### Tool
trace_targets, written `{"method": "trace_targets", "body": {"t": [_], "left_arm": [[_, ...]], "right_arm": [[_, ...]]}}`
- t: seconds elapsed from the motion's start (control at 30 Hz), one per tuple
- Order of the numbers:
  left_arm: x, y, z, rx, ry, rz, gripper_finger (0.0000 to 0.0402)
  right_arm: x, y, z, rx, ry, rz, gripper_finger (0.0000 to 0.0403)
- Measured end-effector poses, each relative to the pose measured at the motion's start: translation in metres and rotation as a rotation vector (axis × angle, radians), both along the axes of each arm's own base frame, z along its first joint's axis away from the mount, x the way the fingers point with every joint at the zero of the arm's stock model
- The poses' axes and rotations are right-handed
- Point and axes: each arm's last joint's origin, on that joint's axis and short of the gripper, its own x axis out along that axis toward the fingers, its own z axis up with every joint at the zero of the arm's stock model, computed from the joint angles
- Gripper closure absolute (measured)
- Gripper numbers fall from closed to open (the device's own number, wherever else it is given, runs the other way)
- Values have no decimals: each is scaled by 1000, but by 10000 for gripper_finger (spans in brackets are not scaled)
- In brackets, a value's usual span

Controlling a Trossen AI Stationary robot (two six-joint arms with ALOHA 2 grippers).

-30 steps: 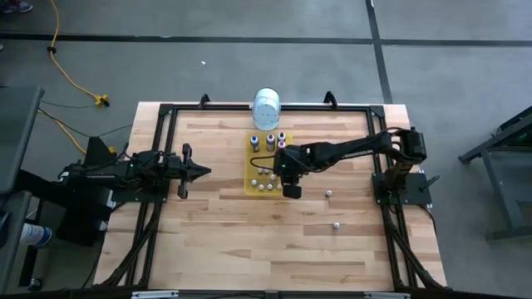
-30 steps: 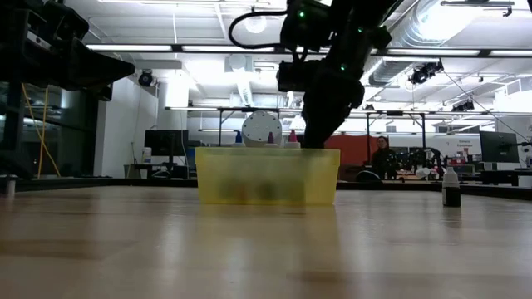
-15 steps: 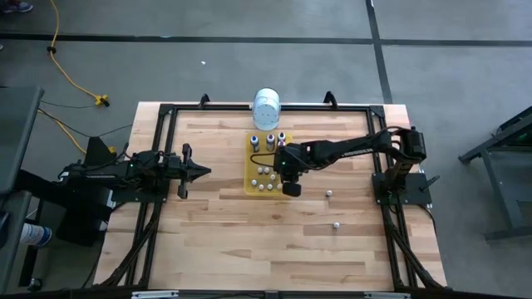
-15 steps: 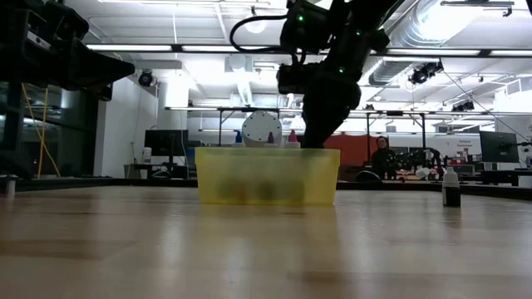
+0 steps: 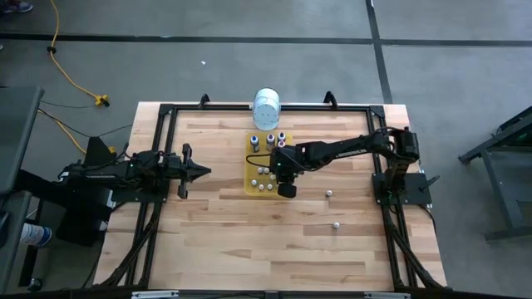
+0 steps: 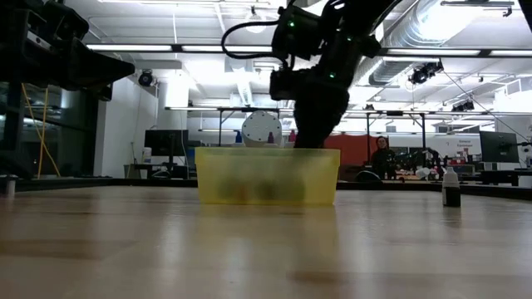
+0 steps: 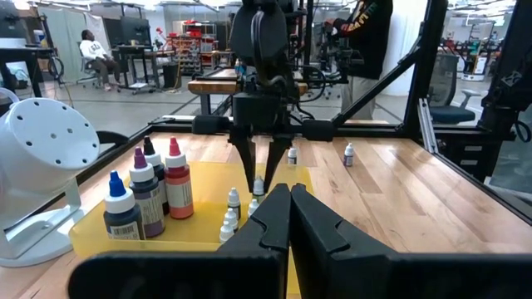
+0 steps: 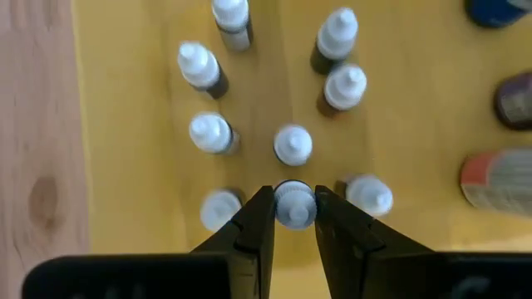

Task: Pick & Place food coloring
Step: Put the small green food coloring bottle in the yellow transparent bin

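Note:
Several tiny white-capped food coloring bottles (image 8: 293, 146) stand on their bases in the yellow tray (image 5: 251, 158), with four taller blue, purple, black and red ones (image 7: 150, 191) at its far end. My right gripper (image 8: 293, 198) hangs over the tray's near part (image 5: 285, 177), pointing down, shut on one tiny bottle. Two more tiny bottles (image 5: 329, 192) (image 5: 337, 224) stand on the table right of the tray. My left gripper (image 5: 199, 172) waits shut, left of the tray. My right gripper pinches one tiny bottle by its white cap (image 8: 293, 209) between the two fingers (image 8: 259, 212), coming from above and pointing down. The bottle stays upright among its neighbours. Whether its base rests on the tray floor or is lifted, I cannot tell.
A large white cylindrical container (image 5: 267, 108) lies beyond the tray's far end. Black frame rails run along the table's left, right and far edges. Bare wood lies near and left of the tray. The low view shows the tray's near wall (image 6: 266, 176) and one loose bottle (image 6: 450, 189).
My right gripper has shifted a little toward the table's left, over the tray's near part. Nothing else has moved.

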Motion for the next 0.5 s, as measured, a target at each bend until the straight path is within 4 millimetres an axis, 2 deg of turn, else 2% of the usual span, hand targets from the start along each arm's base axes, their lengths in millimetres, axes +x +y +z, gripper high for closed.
{"method": "trace_targets", "body": {"t": [0.23,0.5], "left_arm": [[0,0,0,0,0,0,401],[0,0,0,0,0,0,401]], "right_arm": [[8,0,-4,20,3,12,334],[8,-2,-8,26,26,1,334]]}}
